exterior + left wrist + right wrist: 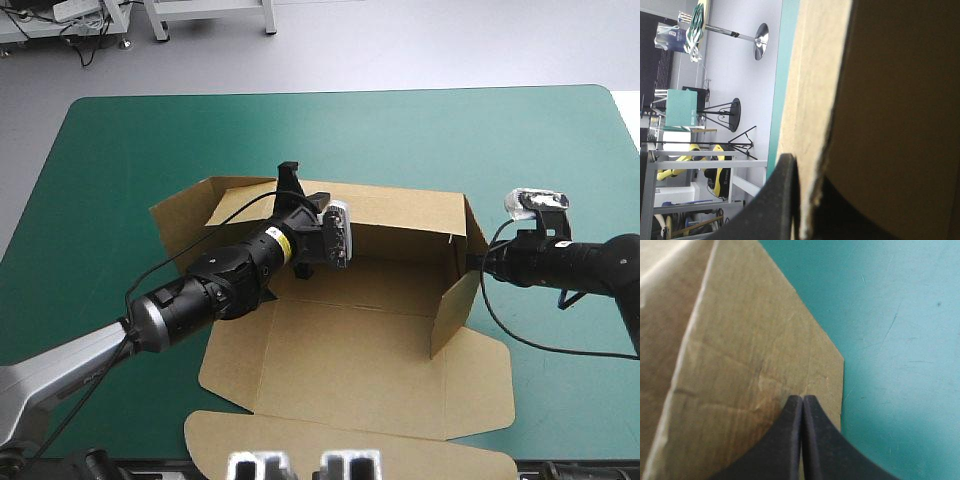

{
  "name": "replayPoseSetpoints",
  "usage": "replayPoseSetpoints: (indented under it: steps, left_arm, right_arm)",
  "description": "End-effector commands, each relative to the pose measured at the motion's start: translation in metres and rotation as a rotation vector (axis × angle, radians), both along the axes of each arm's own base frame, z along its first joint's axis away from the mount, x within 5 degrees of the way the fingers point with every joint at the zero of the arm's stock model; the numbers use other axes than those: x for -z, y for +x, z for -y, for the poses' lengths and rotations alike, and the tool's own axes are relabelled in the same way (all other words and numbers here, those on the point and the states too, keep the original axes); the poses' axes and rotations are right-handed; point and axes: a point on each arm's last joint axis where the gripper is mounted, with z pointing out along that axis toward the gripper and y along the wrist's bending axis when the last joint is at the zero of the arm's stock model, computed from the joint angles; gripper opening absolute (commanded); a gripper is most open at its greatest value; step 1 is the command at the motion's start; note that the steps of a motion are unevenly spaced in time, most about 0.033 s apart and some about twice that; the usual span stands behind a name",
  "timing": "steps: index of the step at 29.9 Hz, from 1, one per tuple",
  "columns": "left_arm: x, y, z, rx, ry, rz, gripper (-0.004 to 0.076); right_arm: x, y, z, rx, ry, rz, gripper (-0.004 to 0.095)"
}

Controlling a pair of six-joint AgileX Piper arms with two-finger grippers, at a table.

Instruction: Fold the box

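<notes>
Box (pixel 350 340): brown, mid-table; far and 3 o'clock walls raised, lid flat at 6 o'clock.
Left gripper (pixel 290 180): clamped on far wall's top edge, 12 o'clock.
Right gripper (pixel 802 399): fingers together at 3 o'clock wall's outer face.
Handling: likely light, stiff, bending at creases; best gripped by flap edges.
Room: teal-green cover (pixel 120 150) open all round.

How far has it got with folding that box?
Roughly midway. Done: on the box, the back wall and right wall stand up. In hand: the left hand pinches the back wall, the right hand, closed on nothing, rests against the right wall. Left: the left flap splays outward and the near panels lie flat.
</notes>
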Motion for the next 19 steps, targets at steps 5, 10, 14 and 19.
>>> replayPoseSetpoints:
  steps: [5,10,14,19]
  left_arm:
    - [0.02,0.006,0.003,-0.086,-0.013,-0.102,-0.0009]
    - [0.027,0.008,0.005,-0.084,-0.001,-0.115,-0.0009]
    - [0.027,0.007,0.007,-0.068,-0.01,-0.115,-0.0009]
    - [0.026,0.007,0.008,-0.061,-0.015,-0.115,-0.0009]
  right_arm:
    - [-0.014,-0.021,0.0,0.06,0.007,0.188,-0.0017]
    - [-0.015,-0.03,0.0,0.039,-0.028,0.275,-0.0017]
    - [-0.014,-0.03,-0.002,-0.022,-0.07,0.298,-0.0015]
    - [-0.014,-0.03,-0.001,-0.034,-0.09,0.312,0.0127]
